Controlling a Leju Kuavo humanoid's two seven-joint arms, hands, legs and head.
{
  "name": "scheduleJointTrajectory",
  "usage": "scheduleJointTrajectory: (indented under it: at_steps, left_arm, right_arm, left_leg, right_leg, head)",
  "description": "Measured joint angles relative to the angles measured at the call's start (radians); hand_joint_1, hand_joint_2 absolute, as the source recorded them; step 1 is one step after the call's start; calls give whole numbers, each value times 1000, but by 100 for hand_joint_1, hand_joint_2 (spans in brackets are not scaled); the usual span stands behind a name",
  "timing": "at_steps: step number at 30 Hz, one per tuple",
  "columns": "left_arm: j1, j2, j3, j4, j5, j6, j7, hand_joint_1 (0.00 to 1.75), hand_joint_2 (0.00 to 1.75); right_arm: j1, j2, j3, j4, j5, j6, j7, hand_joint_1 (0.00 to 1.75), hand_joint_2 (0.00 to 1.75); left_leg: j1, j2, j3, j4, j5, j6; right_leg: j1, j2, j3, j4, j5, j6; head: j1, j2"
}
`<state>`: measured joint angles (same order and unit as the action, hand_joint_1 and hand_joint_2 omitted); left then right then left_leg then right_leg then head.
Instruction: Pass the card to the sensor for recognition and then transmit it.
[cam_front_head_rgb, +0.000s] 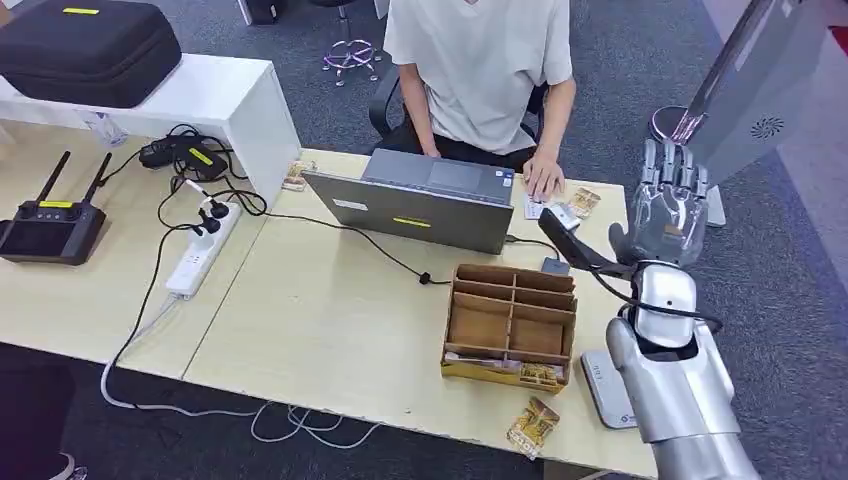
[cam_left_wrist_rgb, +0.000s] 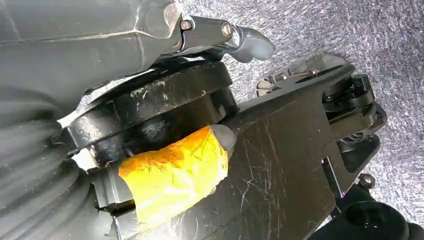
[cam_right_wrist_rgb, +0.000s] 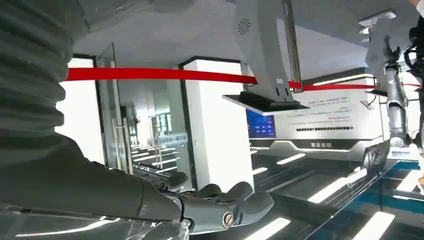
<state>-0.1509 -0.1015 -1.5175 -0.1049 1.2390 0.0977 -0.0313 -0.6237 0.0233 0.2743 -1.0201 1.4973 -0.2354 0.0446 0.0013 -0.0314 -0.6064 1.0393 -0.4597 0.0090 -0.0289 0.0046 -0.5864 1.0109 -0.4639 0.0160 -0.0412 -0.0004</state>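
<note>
Raised above the table's (cam_front_head_rgb: 330, 320) right end in the head view, our right hand (cam_front_head_rgb: 668, 205) has its fingers straight and apart, grasping nothing; cards (cam_front_head_rgb: 533, 425) lie at the near edge by the wooden organizer (cam_front_head_rgb: 512, 325), others by a person's hand (cam_front_head_rgb: 543, 180). From the right wrist, those fingers (cam_right_wrist_rgb: 225, 202) stretch loosely toward a ceiling. From the left wrist, our left hand (cam_left_wrist_rgb: 227, 35) hangs over carpet (cam_left_wrist_rgb: 325, 30), and we cannot tell its grip.
</note>
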Motion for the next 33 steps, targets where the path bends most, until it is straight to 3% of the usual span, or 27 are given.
scheduleJointTrajectory:
  at_steps: [4,6,9,13,23,33]
  left_arm:
    - [0,0,0,0,9,2,2,0,175]
    - [0,0,0,0,26,5,2,0,175]
    - [2,0,0,0,59,11,2,0,175]
    - [4,-1,0,0,96,21,2,0,175]
    - [5,-2,0,0,136,39,3,0,175]
    - [5,-2,0,0,172,46,0,0,175]
  right_arm:
    - [16,0,0,-24,0,-5,-24,0,175]
    - [58,0,-1,-78,0,-17,-71,0,175]
    - [182,0,-1,-229,-3,-22,-136,0,175]
    - [363,-2,0,-429,-8,-43,-164,0,175]
    - [690,-32,0,-751,-10,-70,-182,0,175]
    - [841,-60,-1,-856,-36,-48,-177,0,175]
  left_leg:
    - [0,0,0,0,0,0]
    - [0,0,0,0,0,0]
    - [0,-1,0,0,-1,0]
    - [0,0,0,0,-4,0]
    - [0,0,0,0,-6,-1]
    - [0,2,1,-1,-6,-1]
  right_leg:
    - [0,0,0,0,0,0]
    - [0,0,0,0,0,0]
    - [0,-1,0,0,-2,0]
    - [0,-1,0,0,-4,0]
    - [0,-1,1,-1,-6,0]
    - [0,0,1,-1,-6,-1]
  head:
    - [0,0]
    - [0,0]
    - [0,0]
    - [0,0]
    - [0,0]
    - [0,0]
